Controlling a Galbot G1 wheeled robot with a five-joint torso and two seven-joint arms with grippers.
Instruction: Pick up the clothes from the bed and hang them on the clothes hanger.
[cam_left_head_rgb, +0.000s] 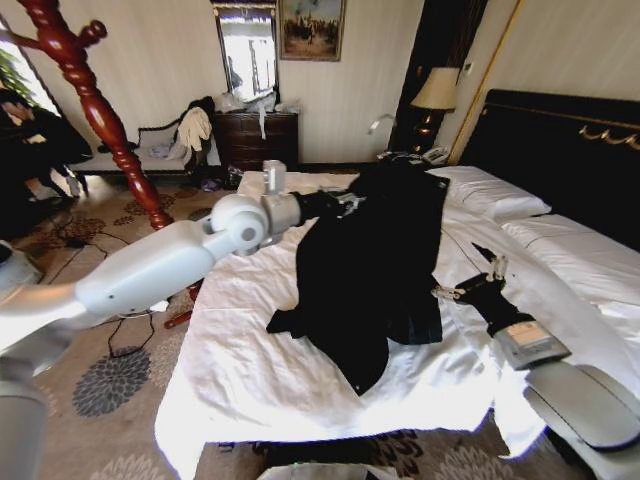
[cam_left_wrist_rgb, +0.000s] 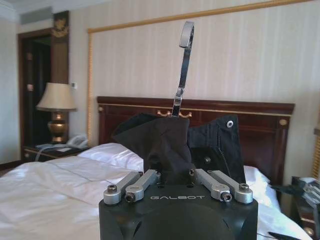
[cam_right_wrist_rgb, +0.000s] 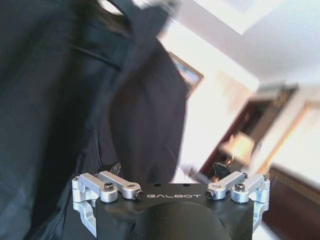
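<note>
Left gripper (cam_left_head_rgb: 345, 203) clamps the hanger (cam_left_wrist_rgb: 183, 70) with the coat (cam_left_head_rgb: 385, 270) draped on it, lifted over the bed (cam_left_head_rgb: 250, 350) away from its headboard end, hem trailing on the sheet. Right gripper (cam_left_head_rgb: 490, 270) hovers beside the coat's edge, jaws apparently spread wide. Next: seat the shoulders squarely. No containers here.

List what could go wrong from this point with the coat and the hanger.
1. The left gripper holds up the black coat near its collar, but much of it drags on the bed; the weight could pull it loose.
2. The hanger's silver hook juts up tilted; it may twist while carried.
3. The right gripper sits against the coat's edge and might snag it.
</note>
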